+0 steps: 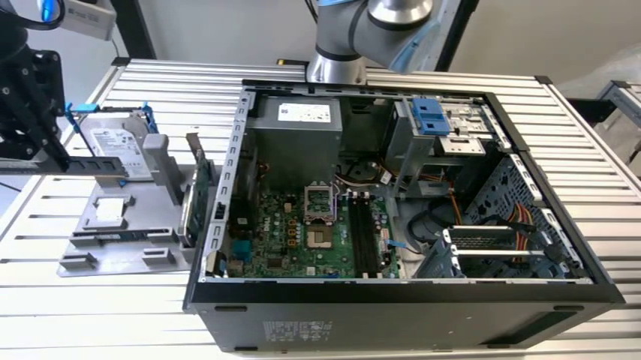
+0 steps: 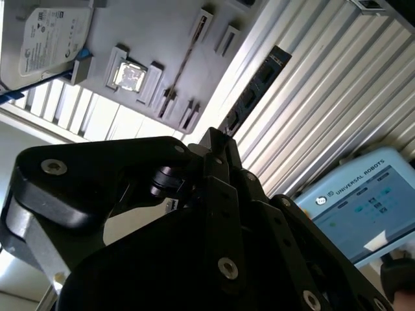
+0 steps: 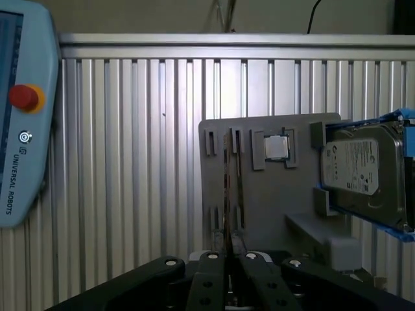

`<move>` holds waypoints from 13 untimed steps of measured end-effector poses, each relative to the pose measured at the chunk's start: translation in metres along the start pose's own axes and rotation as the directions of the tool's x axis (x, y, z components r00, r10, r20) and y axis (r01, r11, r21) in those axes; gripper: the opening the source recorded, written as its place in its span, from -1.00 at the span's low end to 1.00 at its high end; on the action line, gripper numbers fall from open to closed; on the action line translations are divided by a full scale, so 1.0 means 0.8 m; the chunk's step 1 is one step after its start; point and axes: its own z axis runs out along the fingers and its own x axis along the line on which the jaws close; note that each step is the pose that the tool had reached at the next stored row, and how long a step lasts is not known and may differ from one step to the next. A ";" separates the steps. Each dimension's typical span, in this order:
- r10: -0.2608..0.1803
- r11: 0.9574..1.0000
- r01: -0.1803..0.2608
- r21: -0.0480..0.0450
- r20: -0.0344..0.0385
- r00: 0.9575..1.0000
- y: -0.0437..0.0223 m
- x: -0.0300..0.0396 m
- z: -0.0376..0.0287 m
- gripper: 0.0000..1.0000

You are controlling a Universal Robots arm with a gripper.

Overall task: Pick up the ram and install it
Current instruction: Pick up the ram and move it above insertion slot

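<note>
1. Clearly the gripper is clamped on the ram, which the first wrist view shows edge-on as a thin line between the fingers.
2. In the second wrist view the ram juts from the fingertips as a dark stick over the table slats.
3. In the exterior view the ram hangs level above the tray and the drive, at the exterior view's left, well apart from the case.
4. The step in hand looks like the carry. The ram seems lifted free of the tray, though the angle makes the gap hard to judge.
5. To do it well, hold the stick square in the jaws with its long edge in line with the slots on the board.
6. A card stands between the tray and the case wall, so the path wants height over both.
7. The ram is thin and could pivot in the grip, so slow, smooth moves suit it best.
</note>
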 end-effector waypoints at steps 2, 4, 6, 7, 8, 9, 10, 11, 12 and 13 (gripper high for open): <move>0.000 1.000 0.000 0.000 0.000 1.000 -0.0032 -0.0001 -0.0001 -1.00; 0.000 1.000 0.000 0.000 0.000 1.000 -0.0065 -0.0001 -0.0002 -1.00; 0.000 1.000 0.000 0.000 0.000 1.000 -0.0100 -0.0002 -0.0003 -1.00; 0.000 1.000 0.000 0.000 0.000 1.000 -0.0118 -0.0002 -0.0004 -1.00; 0.000 1.000 0.000 0.000 0.000 1.000 -0.0138 -0.0003 -0.0005 -1.00; 0.000 1.000 0.000 0.000 0.000 1.000 -0.0157 -0.0003 -0.0006 -1.00; 0.000 1.000 0.000 0.000 0.000 1.000 -0.0176 -0.0003 -0.0006 -1.00; 0.000 1.000 0.000 0.000 0.000 1.000 -0.0193 -0.0003 -0.0007 -1.00; 0.000 1.000 0.000 0.000 0.000 1.000 -0.0213 -0.0004 -0.0007 -1.00; 0.000 1.000 0.000 0.000 0.000 1.000 -0.0231 -0.0004 -0.0008 -1.00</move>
